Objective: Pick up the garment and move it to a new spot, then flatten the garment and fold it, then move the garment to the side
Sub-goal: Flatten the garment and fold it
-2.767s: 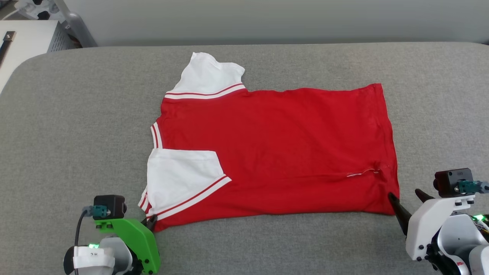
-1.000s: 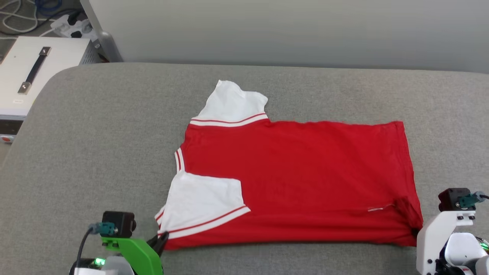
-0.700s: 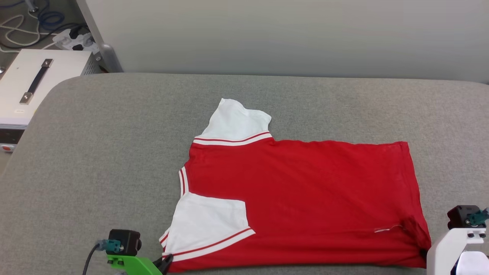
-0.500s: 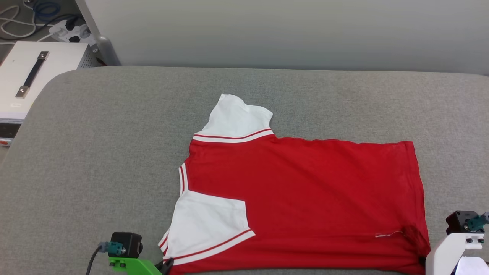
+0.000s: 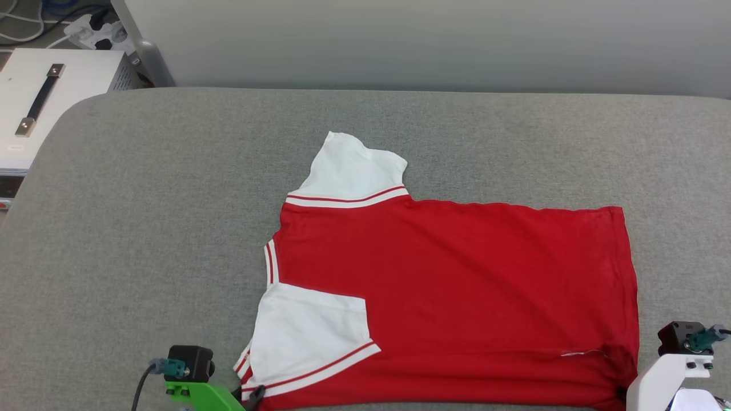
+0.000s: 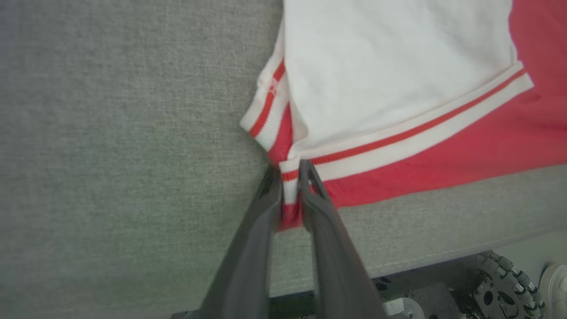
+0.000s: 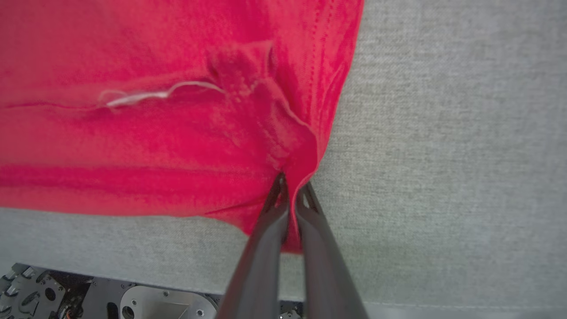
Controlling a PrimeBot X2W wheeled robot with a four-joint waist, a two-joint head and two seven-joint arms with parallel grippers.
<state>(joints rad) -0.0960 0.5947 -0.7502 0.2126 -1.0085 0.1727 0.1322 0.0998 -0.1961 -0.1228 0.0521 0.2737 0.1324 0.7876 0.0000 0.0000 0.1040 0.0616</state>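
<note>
From my seat the shirt point(image 5: 457, 285) reads as thin, soft red knit with short white sleeves edged in ribbed red-and-white stripes. It lies flat on a grey woven pad point(image 5: 143, 228) with a rounded corner, its outline a broad rectangle. One sleeve point(image 5: 311, 328) is folded in over the red body just ahead of the left gripper point(image 6: 290, 170), and the other sleeve point(image 5: 354, 165) sticks out on the far side from that gripper. The shirt's long axis runs crosswise from one gripper to the other, with the collar end by the left gripper and the hem end by the right gripper point(image 7: 292, 181). Its near long edge stretches between the two. The left gripper's dark fingers stand a narrow way apart, and the striped corner at the sleeve fills the gap between them, touching both. The right gripper's fingers are almost together, pinching the hem corner, and the cloth bunches into small creases just beyond the tips. A loose white thread point(image 7: 155, 95) lies on the red fabric up and to the left of that pinch.
</note>
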